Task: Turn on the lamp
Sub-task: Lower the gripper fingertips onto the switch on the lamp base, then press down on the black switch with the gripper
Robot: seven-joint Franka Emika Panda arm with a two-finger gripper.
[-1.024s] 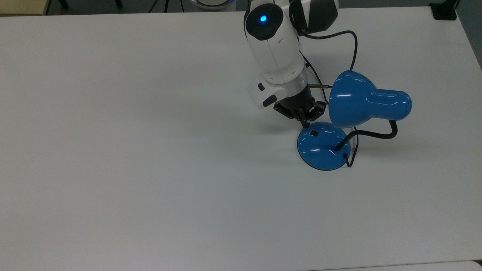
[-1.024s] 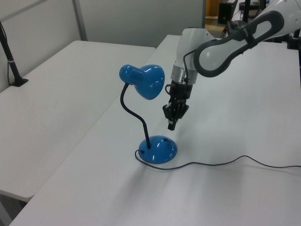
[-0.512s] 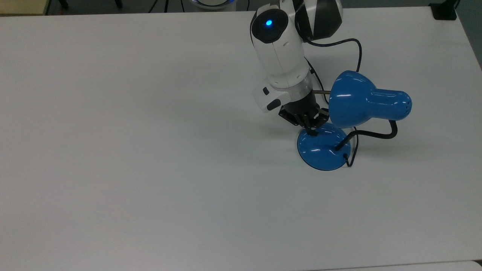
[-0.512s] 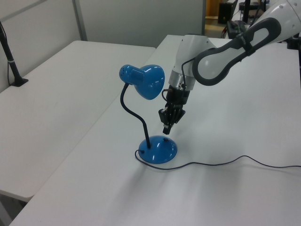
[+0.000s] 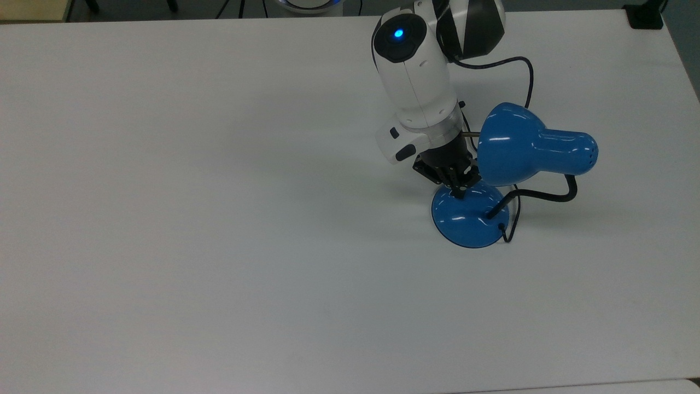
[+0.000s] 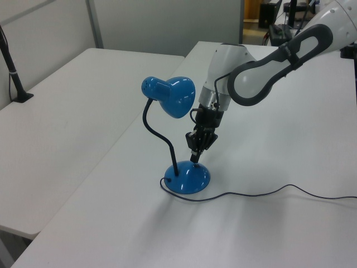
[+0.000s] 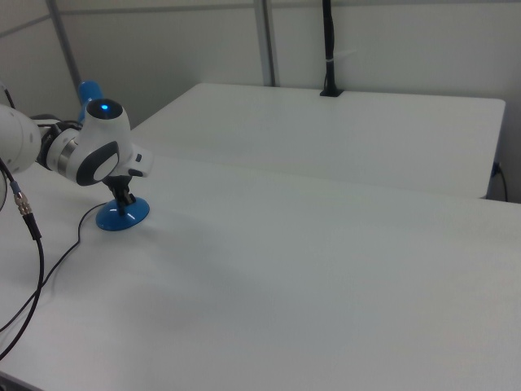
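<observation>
Your gripper (image 5: 458, 190) has come down and in toward the lamp (image 5: 508, 164): 1 second ago its tip hung clear of the base (image 5: 469, 219), beside its edge toward the top view's upper left, and now it sits on the top of the dome. In the left view the gripper (image 6: 194, 158) has dropped from beside the shade to meet the base (image 6: 188, 178). You also see the arm's wrist leaning further toward the top view's right.
</observation>
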